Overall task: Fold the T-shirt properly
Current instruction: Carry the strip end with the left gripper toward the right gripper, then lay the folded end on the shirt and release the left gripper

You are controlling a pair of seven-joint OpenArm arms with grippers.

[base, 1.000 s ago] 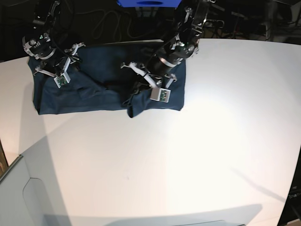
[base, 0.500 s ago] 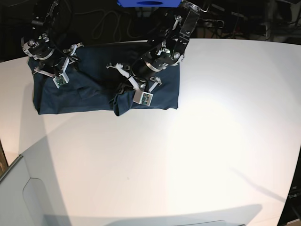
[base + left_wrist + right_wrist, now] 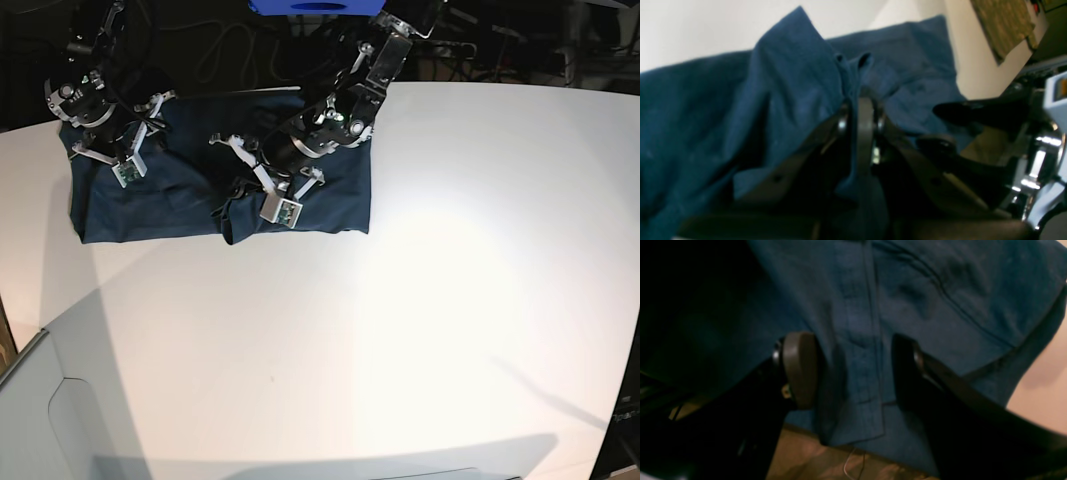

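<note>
You will find the T-shirt (image 3: pixel 180 190) lying along the far left edge of the tabletop (image 3: pixel 420 300), partly folded. Your left gripper (image 3: pixel 861 113) is clamped on a raised fold of its fabric near the shirt's middle. Your right gripper (image 3: pixel 853 370) hangs over the shirt's left end, jaws spread apart, gripping nothing.

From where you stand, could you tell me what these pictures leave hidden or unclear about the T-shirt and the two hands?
- Base view: the left hand is too small to show its grip on the T-shirt.
- Base view: the shirt's far edge is hidden behind both arms.
- Left wrist view: blurred; the fingers hide how many layers are pinched.
- Right wrist view: the open right hand; whether it touches cloth is unclear, and the sleeves are cut off.
</note>
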